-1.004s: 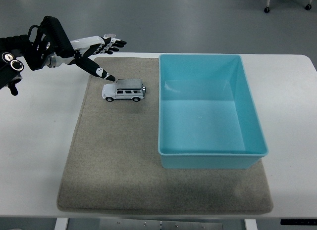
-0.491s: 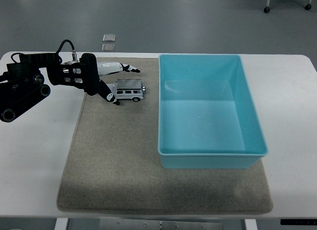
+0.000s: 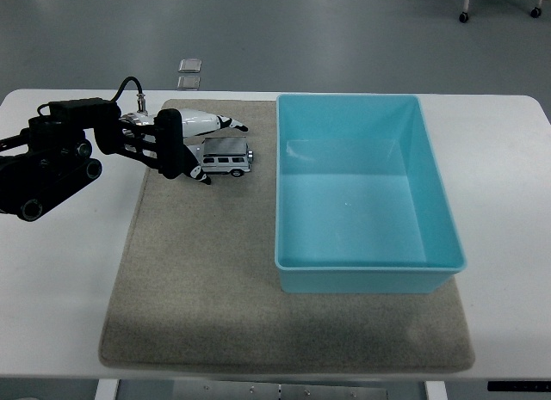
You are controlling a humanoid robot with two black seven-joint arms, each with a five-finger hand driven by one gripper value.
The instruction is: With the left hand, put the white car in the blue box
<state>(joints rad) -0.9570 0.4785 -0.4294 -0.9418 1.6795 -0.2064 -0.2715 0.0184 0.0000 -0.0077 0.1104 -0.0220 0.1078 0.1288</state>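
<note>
Since half second ago, my left hand shifts slightly right, closer around white car. Fingers bracket car's left end; firm grasp or not, I cannot tell. Car sits on grey mat, upper left of centre, just left of blue box.

Left hand covers front end of white car, so can't tell if fingers actually touch or grip it. Left arm cut off by left edge. Table clipped at bottom edge and both sides, legs mostly hidden. Two small floor plates too tiny to make out. Legs above caster wheels cut off at top right.
</note>
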